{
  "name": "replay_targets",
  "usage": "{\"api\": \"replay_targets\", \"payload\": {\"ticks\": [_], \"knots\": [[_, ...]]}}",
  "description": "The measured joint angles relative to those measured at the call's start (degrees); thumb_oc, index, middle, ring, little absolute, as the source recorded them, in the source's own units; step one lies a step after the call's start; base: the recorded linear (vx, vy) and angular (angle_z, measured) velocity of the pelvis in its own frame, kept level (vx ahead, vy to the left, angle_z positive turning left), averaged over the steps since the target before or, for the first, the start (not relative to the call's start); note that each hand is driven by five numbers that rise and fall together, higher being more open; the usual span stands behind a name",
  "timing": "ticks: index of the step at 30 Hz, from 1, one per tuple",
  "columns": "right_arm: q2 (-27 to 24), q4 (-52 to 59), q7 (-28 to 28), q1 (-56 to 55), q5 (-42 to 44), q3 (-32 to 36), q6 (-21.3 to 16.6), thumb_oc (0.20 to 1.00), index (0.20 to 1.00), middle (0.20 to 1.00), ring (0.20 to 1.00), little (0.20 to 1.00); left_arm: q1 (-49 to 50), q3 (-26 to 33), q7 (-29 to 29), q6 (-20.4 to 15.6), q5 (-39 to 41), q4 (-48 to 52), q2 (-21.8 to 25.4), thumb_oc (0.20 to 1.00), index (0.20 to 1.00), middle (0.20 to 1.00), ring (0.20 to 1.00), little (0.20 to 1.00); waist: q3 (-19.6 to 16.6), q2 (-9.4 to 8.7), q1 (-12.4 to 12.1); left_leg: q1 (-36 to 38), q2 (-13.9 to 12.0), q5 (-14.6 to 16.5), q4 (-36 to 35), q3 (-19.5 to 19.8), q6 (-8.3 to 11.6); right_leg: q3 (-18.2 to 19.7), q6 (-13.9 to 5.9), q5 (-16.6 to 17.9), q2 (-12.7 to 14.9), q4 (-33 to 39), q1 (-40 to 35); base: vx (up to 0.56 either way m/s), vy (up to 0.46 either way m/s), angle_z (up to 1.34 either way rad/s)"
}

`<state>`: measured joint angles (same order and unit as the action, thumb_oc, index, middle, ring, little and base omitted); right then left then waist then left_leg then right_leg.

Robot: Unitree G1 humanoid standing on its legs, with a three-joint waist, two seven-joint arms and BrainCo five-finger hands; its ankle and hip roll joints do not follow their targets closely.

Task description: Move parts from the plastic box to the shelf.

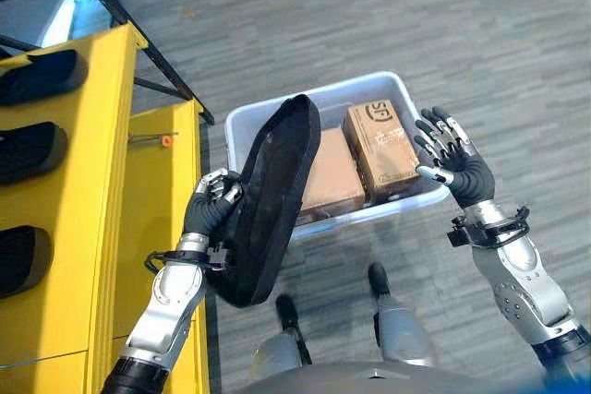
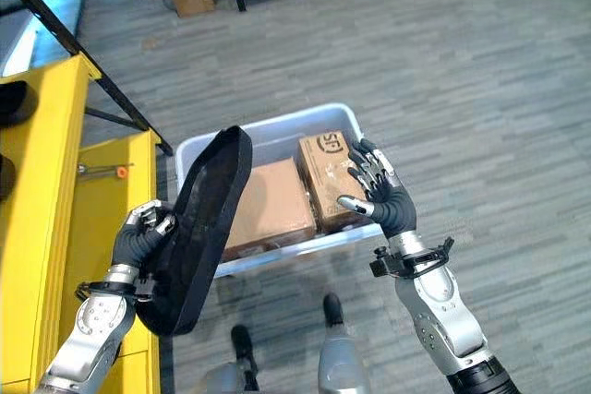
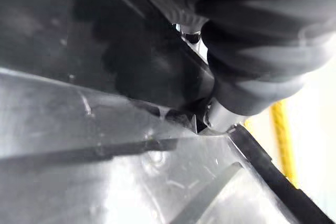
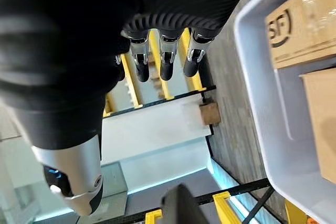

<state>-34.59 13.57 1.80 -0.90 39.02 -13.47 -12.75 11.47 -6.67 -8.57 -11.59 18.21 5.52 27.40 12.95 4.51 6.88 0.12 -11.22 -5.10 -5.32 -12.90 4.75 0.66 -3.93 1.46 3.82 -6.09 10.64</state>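
Left hand [image 1: 211, 207] grips the black part [image 1: 269, 198], lifted and tilted above the plastic box [image 1: 242, 123]. Right hand [image 1: 451, 160], fingers spread and empty, hovers beside the box. I'd swing the part level toward the yellow shelf [image 1: 92, 173], keeping that grip firm.

Silver-grey arms, dark ribbed wrist covers (silver fingers, dark tips)
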Motion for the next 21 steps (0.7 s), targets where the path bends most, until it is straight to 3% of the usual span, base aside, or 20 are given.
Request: {"api": "replay_targets", "payload": {"ticks": [2,4,6,8,9,11,12,13,15,16,17,21], "knots": [[0.0,0.0,-0.7,0.1,0.0,-0.5,0.1,1.0,1.0,1.0,1.0,1.0,2.0,-0.1,0.7,0.1,1.7,0.1,-0.4,0.2,0.2,0.2,0.2,0.2,-0.9,-0.21,-0.5,0.5,-0.6,0.0,0.1,0.9,-0.05,-0.9,0.66,-2.8,-0.6,-5.5,1.3,-0.03,-0.189,0.18],[0.2,-0.4,-1.6,-0.2,0.0,-1.4,0.4,1.0,1.0,1.0,1.0,1.0,4.2,-0.5,1.4,0.2,3.1,0.0,-0.2,0.2,0.2,0.2,0.2,0.2,-2.7,-1.74,-1.8,1.1,-1.6,0.5,0.5,1.4,-0.49,-1.8,1.99,-7.2,-0.9,-12.1,3.8,-0.1,-0.277,0.19],[0.1,-0.7,-1.7,-0.2,0.0,-1.4,0.5,1.0,1.0,1.0,1.0,1.0,4.9,-0.7,2.0,0.6,3.4,-0.2,-0.4,0.2,0.2,0.2,0.2,0.2,-3.6,-2.57,-3.1,0.4,-2.8,0.1,0.9,4.5,-0.83,-4.6,4.11,-10.3,-1.3,-16.6,4.7,-0.12,-0.217,0.51],[-0.1,-1.5,-1.7,-0.4,-0.3,-1.3,0.6,1.0,1.0,1.0,1.0,1.0,4.9,-1.8,2.2,1.3,3.7,-0.2,-0.5,0.2,0.2,0.2,0.2,0.2,-3.9,-2.83,-4.2,-1.3,-3.3,-1.5,1.1,7.6,-4.22,-7.4,5.17,-12.2,-1.6,-18.6,4.9,-0.11,-0.106,0.87],[-0.4,-1.7,-1.6,-0.7,-0.7,-0.9,0.6,1.0,1.0,1.0,1.0,1.0,4.2,-2.3,2.4,1.6,3.7,-0.3,-1.1,0.2,0.2,0.2,0.2,0.2,-3.9,-2.65,-5.0,-2.6,-3.5,-3.4,1.6,9.2,-5.3,-9.5,6.62,-13.1,-1.4,-19.1,4.7,-0.07,-0.048,0.8],[-0.2,-2.3,-1.5,-1.1,-1.7,-0.6,0.6,1.0,1.0,1.0,1.0,1.0,3.0,-3.6,2.5,1.8,3.7,-1.9,-1.2,0.2,0.2,0.2,0.2,0.2,-3.5,-3.21,-6.4,-4.1,-3.1,-9.4,1.7,9.4,-4.28,-12.1,8.25,-13.6,-0.3,-19.3,4.5,-0.15,-0.083,0.74],[-0.2,-2.4,-1.6,-1.4,-2.2,-0.6,0.6,1.0,1.0,1.0,1.0,1.0,3.2,-3.7,2.7,2.0,3.7,-2.5,-1.3,0.2,0.2,0.2,0.2,0.2,-3.1,-4.17,-6.9,-4.2,-1.8,-10.0,2.6,9.6,-4.35,-13.0,9.51,-13.6,0.7,-18.7,4.4,-0.23,-0.122,0.51],[-0.1,-2.4,-1.5,-1.9,-2.2,-0.4,0.6,1.0,1.0,1.0,1.0,1.0,3.1,-3.7,2.9,2.2,3.7,-3.0,-1.4,0.2,0.2,0.2,0.2,0.2,-2.8,-4.65,-7.1,-4.4,-0.5,-8.1,5.3,9.5,-3.91,-13.9,10.75,-12.9,1.7,-17.9,3.6,-0.18,-0.098,0.51],[0.1,-2.0,-1.5,-3.6,-2.2,0.6,0.5,1.0,1.0,1.0,1.0,1.0,2.6,-3.8,3.5,2.3,3.7,-3.4,-1.3,0.2,0.2,0.2,0.2,0.2,-2.5,-5.54,-5.8,-4.8,1.7,-1.3,13.8,8.4,-2.37,-17.4,10.5,-10.4,3.2,-12.0,-0.2,-0.14,-0.061,0.83],[0.2,-2.0,-1.5,-4.0,-2.2,1.0,0.6,1.0,1.0,1.0,1.0,1.0,2.3,-3.9,3.5,2.3,3.7,-3.4,-1.3,0.2,0.2,0.2,0.2,0.2,-2.5,-5.75,-5.3,-4.2,2.3,-0.2,15.5,8.3,-2.39,-18.9,10.92,-9.4,3.4,-10.1,-1.0,-0.07,0.023,0.93],[0.2,-2.1,-1.5,-3.8,-2.2,1.3,0.6,1.0,1.0,1.0,1.0,1.0,1.1,-3.9,3.6,2.3,3.7,-3.5,-1.5,0.2,0.2,0.2,0.2,0.2,-2.4,-6.07,-5.0,-3.2,2.8,3.9,20.0,6.9,-1.97,-20.3,10.67,-8.2,3.7,-7.8,-2.3,-0.01,0.037,0.66],[1.4,-1.9,-1.6,-4.2,-2.2,2.3,0.7,1.0,1.0,1.0,1.0,1.0,-0.8,-4.1,3.7,2.3,3.7,-3.3,-2.2,0.2,0.2,0.2,0.2,0.2,-2.5,-5.58,-3.4,3.0,2.4,5.8,14.8,5.5,-1.5,-24.9,9.33,-6.6,3.0,-5.5,-4.4,-0.01,0.154,0.7]]}}
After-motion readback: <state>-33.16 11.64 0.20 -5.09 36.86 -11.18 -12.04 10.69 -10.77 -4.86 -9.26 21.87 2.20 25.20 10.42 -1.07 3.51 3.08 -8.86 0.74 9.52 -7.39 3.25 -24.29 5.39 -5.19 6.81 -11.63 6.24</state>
